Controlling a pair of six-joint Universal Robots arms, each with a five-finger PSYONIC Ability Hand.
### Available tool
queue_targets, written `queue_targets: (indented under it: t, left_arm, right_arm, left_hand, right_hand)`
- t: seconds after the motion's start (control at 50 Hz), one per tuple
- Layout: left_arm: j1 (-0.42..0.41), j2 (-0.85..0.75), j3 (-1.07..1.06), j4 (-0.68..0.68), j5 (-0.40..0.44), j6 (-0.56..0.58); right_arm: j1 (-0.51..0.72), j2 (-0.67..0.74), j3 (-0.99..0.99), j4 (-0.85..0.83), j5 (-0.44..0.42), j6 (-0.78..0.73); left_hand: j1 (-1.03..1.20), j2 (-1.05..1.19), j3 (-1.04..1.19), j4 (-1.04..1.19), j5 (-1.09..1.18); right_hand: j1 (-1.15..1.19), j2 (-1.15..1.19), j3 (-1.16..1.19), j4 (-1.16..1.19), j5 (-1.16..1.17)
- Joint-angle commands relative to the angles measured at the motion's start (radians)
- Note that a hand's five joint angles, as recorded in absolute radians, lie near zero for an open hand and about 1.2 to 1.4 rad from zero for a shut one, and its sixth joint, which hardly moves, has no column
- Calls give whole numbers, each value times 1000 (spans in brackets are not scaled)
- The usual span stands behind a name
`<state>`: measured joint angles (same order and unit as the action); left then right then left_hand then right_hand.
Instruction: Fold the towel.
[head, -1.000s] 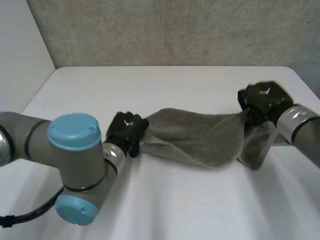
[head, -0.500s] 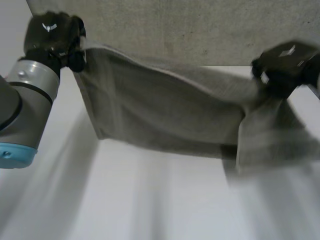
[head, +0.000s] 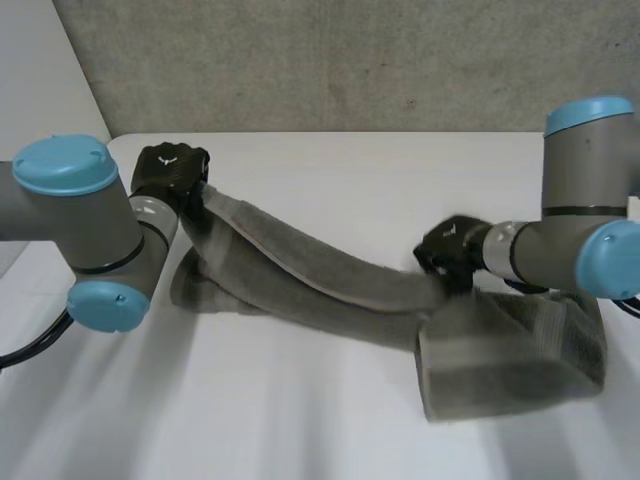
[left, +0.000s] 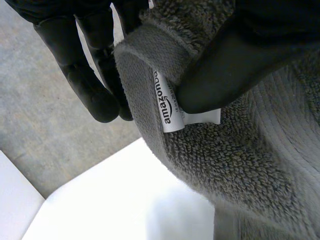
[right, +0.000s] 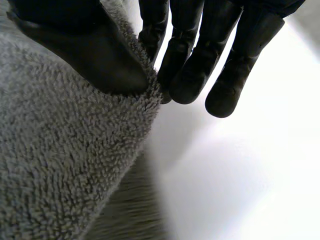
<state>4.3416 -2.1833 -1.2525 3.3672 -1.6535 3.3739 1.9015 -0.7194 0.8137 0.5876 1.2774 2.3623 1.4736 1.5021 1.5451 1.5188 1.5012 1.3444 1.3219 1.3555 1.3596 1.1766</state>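
A: Near right, the towel (head: 510, 355) lies doubled in a heap on the surface (head: 300, 420). The rest stretches, twisted, toward the far left.

B: Holds?

A: Right hand (head: 448, 250), mid-surface, pinches only the very edge between thumb and fingers. A thin bite, and it will likely slip if the span is pulled taut.

B: And far left?

A: Left hand (head: 170, 168) nips the hem at the label (left: 167, 107), which looks firmer. The risk there, I judge, is that the twist sets a crooked fold.
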Motion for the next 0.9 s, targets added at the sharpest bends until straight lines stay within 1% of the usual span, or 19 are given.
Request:
queue_targets:
  t: [0.02, 0.04, 0.06, 0.08, 0.1, 0.14, 0.18, 0.22, 0.26, 0.32, 0.36, 0.42, 0.48, 0.62, 0.64, 0.68, 0.7, 0.74, 0.9]
  left_arm:
    - [-5, 25, 128, 29, -11, -24]
    - [-2, 64, 146, 61, -20, -42]
    - [-2, 65, 146, 61, -20, -42]
    - [1, 109, 157, 96, -28, -63]
    - [4, 150, 165, 122, -26, -86]
    - [4, 186, 168, 141, -16, -102]
    - [3, 219, 168, 149, 3, -108]
    - [4, 252, 166, 149, 26, -116]
    - [4, 287, 153, 150, 53, -117]
    - [4, 290, 143, 149, 54, -117]
    - [15, 286, 113, 146, 57, -117]
    - [50, 283, 55, 141, 63, -116]
    - [65, 275, 16, 139, 64, -116]
    - [85, 226, -155, 130, 96, -111]
    - [85, 226, -156, 130, 96, -111]
    - [105, 224, -200, 130, 104, -108]
    - [105, 224, -200, 130, 104, -108]
    - [122, 224, -223, 130, 104, -110]
    - [122, 217, -232, 130, 104, -110]
  right_arm:
    - [13, -168, 99, -615, 186, 60]
    - [11, -252, 151, -741, 200, 72]
    - [11, -253, 151, -743, 200, 72]
    - [11, -325, 189, -838, 197, 90]
    - [11, -325, 190, -839, 197, 91]
    - [10, -406, 226, -933, 169, 130]
    - [10, -429, 220, -918, 154, 150]
    - [11, -442, 203, -874, 134, 169]
    - [11, -443, 159, -736, 74, 192]
    - [10, -436, 136, -655, 42, 193]
    - [5, -401, 121, -516, -4, 187]
    - [-4, -367, 122, -416, -30, 164]
    - [-5, -357, 131, -379, -39, 143]
    - [-7, -266, 180, -134, -78, -95]
    - [-7, -265, 180, -134, -78, -95]
    - [-5, -220, 182, -13, -78, -165]
    - [-5, -219, 182, -12, -78, -166]
    - [-10, -177, 162, 90, -82, -186]
    - [-7, -94, 118, 113, -84, -179]
  left_hand:
    - [-77, -106, -149, -123, -279]
    - [-77, -106, -149, -123, -279]
    - [-77, -106, -149, -123, -279]
    - [-77, -106, -149, -123, -279]
    - [-77, -106, -149, -123, -279]
    - [-77, -106, -149, -123, -279]
    - [-77, -106, -149, -123, -279]
    - [-77, -106, -149, -123, -279]
    - [-77, -106, -149, -123, -279]
    - [-77, -106, -149, -123, -279]
    - [-77, -106, -149, -123, -279]
    - [-77, -106, -149, -123, -279]
    - [-77, -106, -149, -123, -279]
    - [-77, -106, -149, -123, -279]
    - [-77, -106, -149, -123, -279]
    - [-77, -106, -149, -123, -279]
    - [-77, -106, -149, -123, -279]
    - [-77, -106, -149, -123, -279]
    - [-77, -106, -149, -123, -279]
  right_hand:
    - [52, 74, 41, 37, 45]
    - [52, 74, 41, 37, 45]
    - [52, 74, 41, 37, 45]
    - [52, 74, 41, 37, 45]
    - [52, 74, 41, 37, 45]
    - [52, 74, 41, 37, 45]
    - [52, 74, 41, 37, 45]
    - [52, 74, 41, 37, 45]
    - [52, 74, 41, 37, 45]
    - [52, 74, 41, 37, 45]
    - [52, 74, 41, 37, 45]
    - [52, 74, 41, 37, 45]
    - [52, 74, 41, 37, 45]
    - [52, 74, 41, 37, 45]
    - [52, 74, 41, 37, 45]
    - [52, 74, 41, 37, 45]
    - [52, 74, 41, 37, 45]
    - [52, 74, 41, 37, 45]
    - [52, 74, 41, 37, 45]
